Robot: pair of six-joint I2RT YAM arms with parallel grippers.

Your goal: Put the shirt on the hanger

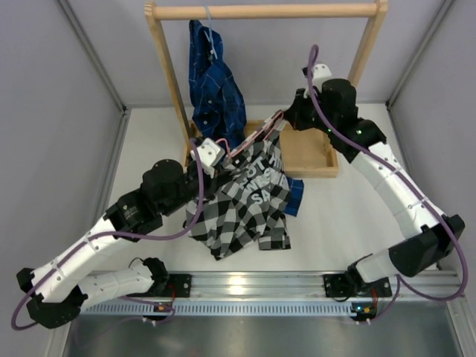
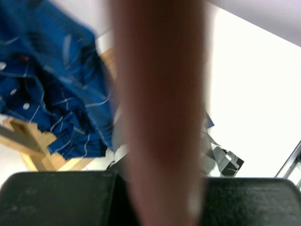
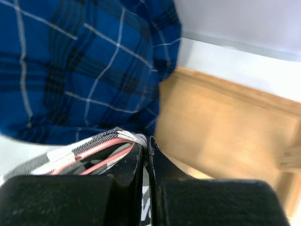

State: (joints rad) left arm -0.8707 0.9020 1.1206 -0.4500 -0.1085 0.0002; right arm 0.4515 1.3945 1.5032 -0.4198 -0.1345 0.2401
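The black-and-white checked shirt (image 1: 245, 201) with white lettering hangs bunched between my two grippers, its lower part on the table. The pink hanger (image 1: 256, 137) runs through its top edge. My left gripper (image 1: 222, 162) is at the shirt's upper left; in the left wrist view a blurred pink bar, the hanger (image 2: 160, 117), fills the gap between the fingers (image 2: 56, 197). My right gripper (image 1: 286, 117) is shut on the shirt's upper right edge (image 3: 129, 137), with the pink hanger wires (image 3: 94, 149) just left of its fingers (image 3: 127, 165).
A wooden rack (image 1: 260, 11) stands at the back, with the dark blue plaid shirt (image 1: 216, 82) on a light blue hanger (image 1: 212, 37). Its wooden tray base (image 1: 309, 152) lies under my right gripper. Grey walls close in both sides.
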